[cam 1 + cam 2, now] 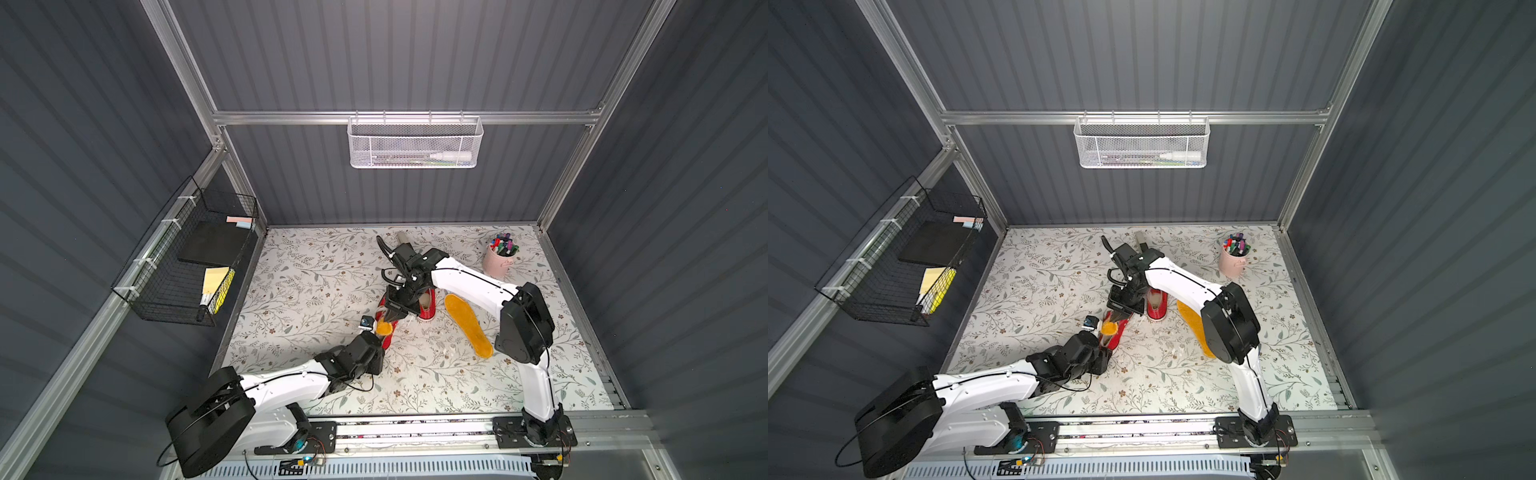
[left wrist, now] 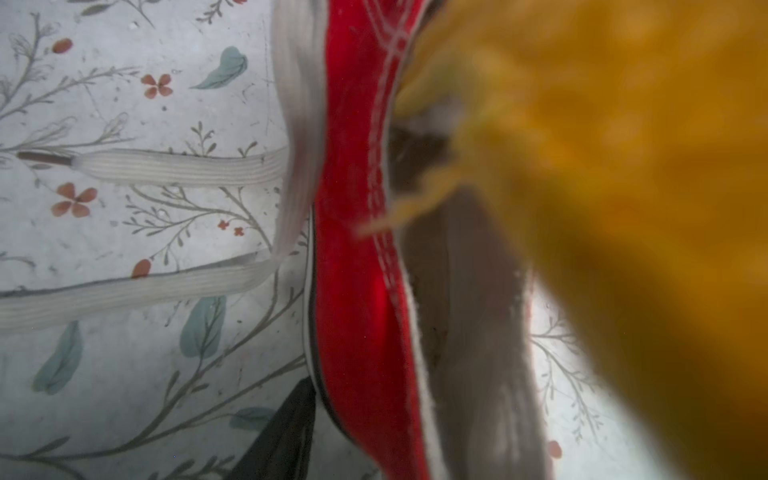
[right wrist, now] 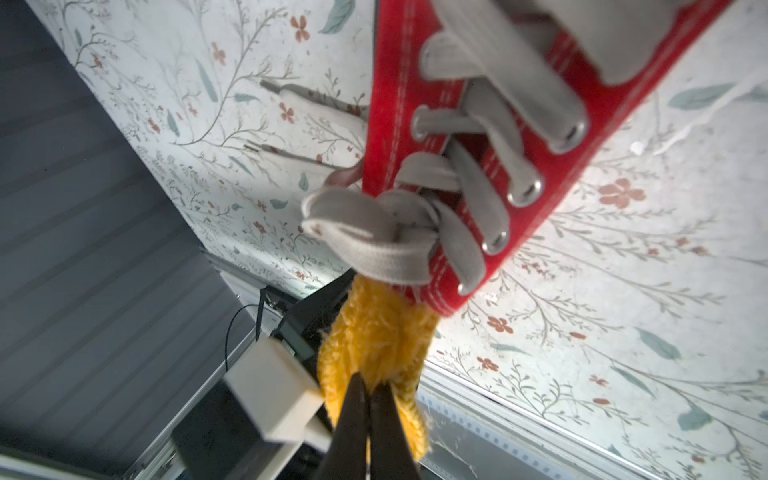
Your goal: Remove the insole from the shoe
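A red lace-up shoe [image 1: 386, 343] [image 1: 1117, 336] lies near the table's middle. Its fuzzy yellow insole [image 1: 384, 328] [image 1: 1109, 327] sticks up out of the opening. My right gripper [image 1: 390, 318] [image 3: 368, 384] comes down from behind and is shut on the insole's [image 3: 374, 332] free end, above the shoe's laced front [image 3: 395, 124]. My left gripper [image 1: 379, 337] is at the shoe's heel end. In the left wrist view one black finger [image 2: 286, 428] lies just outside the red side wall [image 2: 357, 291]. The blurred insole [image 2: 623, 166] hides the other finger.
A second red shoe [image 1: 428, 305] stands just right of the right gripper, and a loose yellow insole [image 1: 467, 326] lies beyond it. A pink cup of markers [image 1: 498, 259] is at the back right. White lace ends [image 2: 166, 166] trail on the floral table [image 1: 311, 270].
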You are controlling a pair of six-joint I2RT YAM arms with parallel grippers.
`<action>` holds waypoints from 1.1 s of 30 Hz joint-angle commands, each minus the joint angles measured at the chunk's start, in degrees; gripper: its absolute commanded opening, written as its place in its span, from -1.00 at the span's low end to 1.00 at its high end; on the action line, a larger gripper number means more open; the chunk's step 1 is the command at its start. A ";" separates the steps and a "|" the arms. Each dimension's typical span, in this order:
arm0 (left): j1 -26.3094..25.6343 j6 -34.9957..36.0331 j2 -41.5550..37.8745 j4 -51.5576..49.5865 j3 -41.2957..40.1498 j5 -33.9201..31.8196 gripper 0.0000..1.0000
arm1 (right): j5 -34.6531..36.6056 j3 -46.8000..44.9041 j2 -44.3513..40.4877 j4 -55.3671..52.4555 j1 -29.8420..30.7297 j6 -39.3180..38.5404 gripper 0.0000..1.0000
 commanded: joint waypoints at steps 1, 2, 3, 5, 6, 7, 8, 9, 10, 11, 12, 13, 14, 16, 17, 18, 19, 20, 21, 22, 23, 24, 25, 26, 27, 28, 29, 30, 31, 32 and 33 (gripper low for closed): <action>-0.05 -0.08 2.04 1.27 -0.90 -2.64 0.06 | -7.66 3.07 -2.39 -8.02 -0.73 -4.83 -1.00; -0.06 0.03 2.48 1.59 -0.70 -2.62 0.06 | -7.94 3.64 -2.39 -9.37 -1.04 -5.90 -1.00; -0.05 0.07 2.79 1.60 -0.53 -2.62 0.06 | -8.04 4.20 -2.28 -10.80 -1.27 -7.02 -1.00; -0.07 -0.03 2.93 1.56 -0.24 -2.23 0.07 | -8.13 5.14 -2.25 -14.40 -1.71 -10.01 -1.00; -0.06 -0.08 2.70 1.55 -0.23 -1.93 0.10 | -8.14 5.13 -2.33 -15.65 -1.82 -11.18 -1.00; 0.01 -0.26 2.11 1.30 -0.07 -1.39 0.14 | -8.09 4.65 -2.43 -16.57 -1.87 -12.47 -1.00; -0.03 -0.44 1.27 1.01 0.15 -0.60 0.22 | -8.32 3.62 -2.43 -17.00 -1.91 -13.56 -1.00; -0.07 -0.59 0.52 0.50 0.30 0.68 0.32 | -8.56 2.53 -2.35 -16.81 -1.95 -14.30 -1.00; -0.05 -0.78 -0.48 -0.36 0.57 2.82 0.43 | -8.58 1.45 -2.14 -16.69 -1.95 -14.78 -1.00; -0.03 -0.78 -1.66 -1.72 0.97 4.95 0.52 | -8.42 0.73 -1.85 -16.35 -1.99 -15.09 -1.00; -0.07 -0.85 -2.61 -3.35 1.17 6.64 0.57 | -8.40 0.24 -1.61 -15.81 -1.93 -15.13 -1.00; -0.07 -1.09 -4.03 -5.47 1.61 8.36 0.61 | -8.41 -0.24 -1.66 -15.01 -1.84 -15.03 -1.00; -0.06 -1.52 -5.50 -7.80 2.19 9.36 0.64 | -8.17 -0.65 -1.94 -14.08 -1.88 -14.76 -1.00; -0.02 -2.95 -8.47 -11.48 3.32 10.77 0.69 | -7.60 -1.54 -2.71 -12.48 -1.84 -14.66 -1.00; -0.04 -3.74 -9.68 -12.75 3.95 11.36 0.71 | -6.73 -2.25 -3.18 -11.98 -1.75 -14.71 -1.00; -0.07 -5.27 -10.60 -14.51 4.56 11.32 0.73 | -6.01 -3.02 -3.57 -11.81 -1.66 -14.90 -1.00; -0.06 -6.37 -11.25 -16.09 5.37 11.25 0.73 | -5.96 -4.32 -3.99 -11.16 -1.59 -14.93 -1.00; -0.05 -7.00 -11.49 -17.27 6.11 11.00 0.73 | -6.04 -5.69 -4.63 -10.23 -1.56 -14.64 -1.00; -0.03 -7.81 -11.21 -18.42 6.97 10.36 0.72 | -5.98 -6.80 -5.09 -9.67 -1.60 -14.49 -1.00; 0.07 -8.91 -10.56 -19.96 8.24 9.28 0.66 | -5.93 -7.85 -5.39 -9.13 -1.59 -14.40 -1.00; 0.09 -9.43 -9.42 -21.11 9.56 8.40 0.55 | -5.99 -8.33 -5.66 -8.90 -1.59 -14.39 -1.00; 0.14 -9.95 -8.28 -22.09 10.85 7.89 0.50 | -5.85 -8.42 -5.77 -8.90 -1.63 -14.48 -1.00; 0.20 -10.42 -6.69 -23.01 12.56 7.65 0.44 | -5.76 -8.22 -5.77 -8.96 -1.59 -14.62 -1.00; 0.28 -10.67 -5.03 -23.81 14.29 7.62 0.41 | -5.73 -7.94 -5.82 -9.19 -1.61 -14.75 -1.00; 0.39 -11.00 -3.67 -24.60 15.58 7.49 0.40 | -5.59 -7.73 -5.87 -9.33 -1.57 -14.91 -1.00; 0.38 -11.53 -2.42 -25.40 16.94 7.06 0.37 | -5.50 -7.48 -5.86 -9.43 -1.60 -14.92 -1.00; 0.38 -12.21 -1.57 -25.77 17.80 6.57 0.36 | -5.59 -7.40 -5.86 -9.36 -1.56 -14.86 -1.00; 0.45 -12.66 -1.19 -25.66 18.10 6.09 0.36 | -5.58 -7.48 -5.98 -9.27 -1.62 -14.83 -1.00; 0.53 -13.38 -1.04 -25.56 18.21 5.41 0.34 | -5.67 -7.48 -5.94 -9.13 -1.61 -14.84 -1.00; 0.84 -14.27 -0.88 -25.57 18.07 4.89 0.31 | -5.79 -7.49 -6.05 -9.04 -1.52 -14.74 -1.00; 1.30 -14.85 -0.64 -25.56 17.85 4.94 0.30 | -5.84 -7.48 -6.04 -8.99 -1.53 -14.67 -1.00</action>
